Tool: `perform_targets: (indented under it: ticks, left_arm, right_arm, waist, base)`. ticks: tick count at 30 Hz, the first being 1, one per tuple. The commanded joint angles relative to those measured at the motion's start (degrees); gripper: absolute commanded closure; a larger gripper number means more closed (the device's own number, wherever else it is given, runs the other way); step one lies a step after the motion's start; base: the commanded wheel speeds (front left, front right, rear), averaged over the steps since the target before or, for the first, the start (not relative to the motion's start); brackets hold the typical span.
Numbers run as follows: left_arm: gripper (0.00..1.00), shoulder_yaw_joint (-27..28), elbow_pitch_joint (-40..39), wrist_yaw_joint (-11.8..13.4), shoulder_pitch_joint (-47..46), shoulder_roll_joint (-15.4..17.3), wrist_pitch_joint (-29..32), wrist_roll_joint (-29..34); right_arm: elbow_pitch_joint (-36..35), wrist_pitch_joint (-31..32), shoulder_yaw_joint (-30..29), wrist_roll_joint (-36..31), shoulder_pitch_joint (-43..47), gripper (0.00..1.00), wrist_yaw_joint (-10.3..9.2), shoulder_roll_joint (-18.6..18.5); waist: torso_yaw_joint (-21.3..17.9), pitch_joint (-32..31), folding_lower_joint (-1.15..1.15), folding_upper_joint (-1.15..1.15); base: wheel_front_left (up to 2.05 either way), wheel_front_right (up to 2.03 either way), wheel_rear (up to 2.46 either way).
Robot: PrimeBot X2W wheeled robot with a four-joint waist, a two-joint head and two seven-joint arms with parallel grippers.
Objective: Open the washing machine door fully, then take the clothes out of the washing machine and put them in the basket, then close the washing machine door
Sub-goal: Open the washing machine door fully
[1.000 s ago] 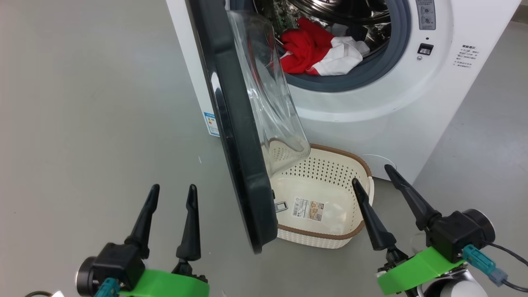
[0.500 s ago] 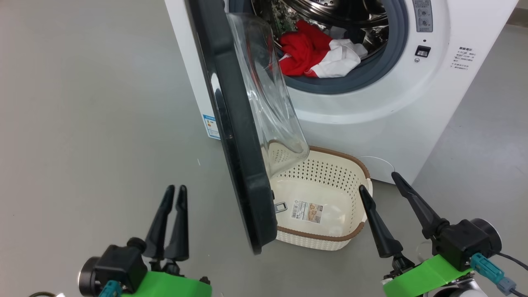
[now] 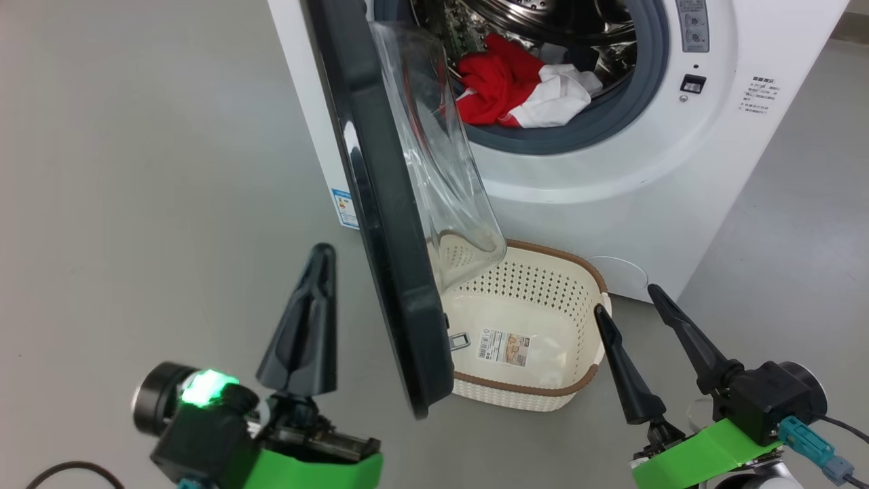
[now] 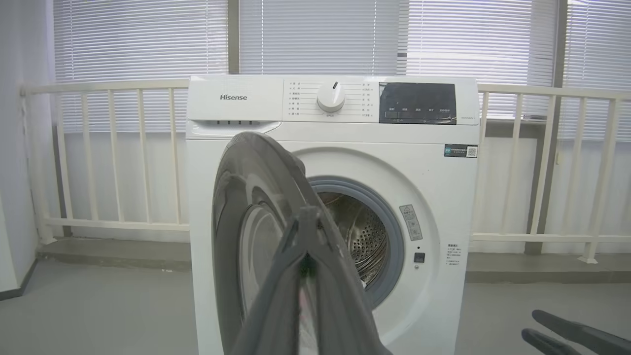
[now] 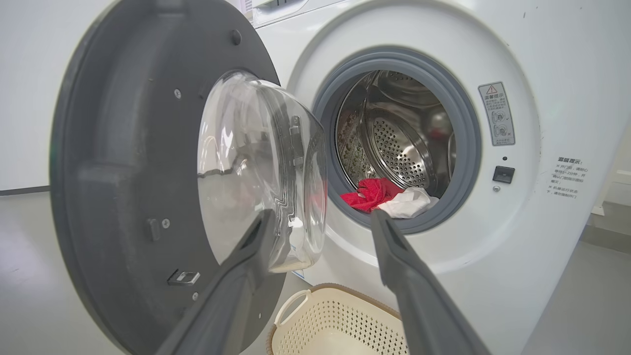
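**Q:** Where do the task's objects lie?

**A:** The washing machine door point(image 3: 380, 224) stands partly open and edge-on to the head camera. Its glass bowl point(image 3: 441, 156) overhangs the basket point(image 3: 523, 402), which rests on the floor point(image 3: 170, 170) against the washing machine point(image 3: 611, 197). The clothes point(image 3: 516, 92) (red, with a white panel) lie at the drum's front lip, on the grey gasket point(image 3: 597, 125).

**Q:** And the grippers?

**A:** The left gripper point(image 3: 322, 255) has its fingers pressed together on nothing and hovers beside the door's outer face. The right gripper point(image 3: 626, 301) has its fingers spread wide, holds nothing, and hangs at the basket's right end.
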Motion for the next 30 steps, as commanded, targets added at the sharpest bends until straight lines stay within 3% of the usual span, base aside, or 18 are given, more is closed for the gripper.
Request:
perform_targets:
  ticks: [1,7,14,22,30]
  left_arm:
    - [1.0,0.8,-2.4,-1.1,-2.9,1.0,-0.1,0.8]
    - [1.0,-4.6,-3.0,-3.8,-5.7,-0.3,2.9,1.8]
    - [1.0,-9.5,2.7,-6.1,-6.9,-1.9,9.5,0.0]
    - [1.0,-10.1,9.9,-6.0,-8.4,-3.0,11.5,-0.8]
    - [1.0,-9.3,14.7,-4.2,-8.8,-2.9,12.1,-0.6]
  right_arm:
    - [-1.7,-0.2,1.2,0.3,-0.5,0.0,0.29,0.1]
    - [-1.5,-0.2,1.2,0.6,-0.8,0.0,0.29,0.1]
    - [-1.2,-0.5,1.6,1.2,-1.2,0.0,0.29,0.1]
    - [-0.6,-0.5,1.8,1.6,-1.6,0.0,0.29,0.1]
    - [-0.4,-0.6,1.8,1.8,-1.5,0.0,0.29,0.1]
  waist:
    - [-0.1,0.2,0.0,0.0]
    - [-0.5,0.3,0.0,0.0]
    - [-1.3,0.9,0.0,0.0]
    - [-1.7,1.1,0.0,0.0]
    - [-1.4,1.0,0.0,0.0]
  base:
    - [0.0,0.0,0.0]
    - [0.0,0.0,0.0]
    - [0.0,0.0,0.0]
    - [0.0,0.0,0.0]
    - [0.0,0.0,0.0]
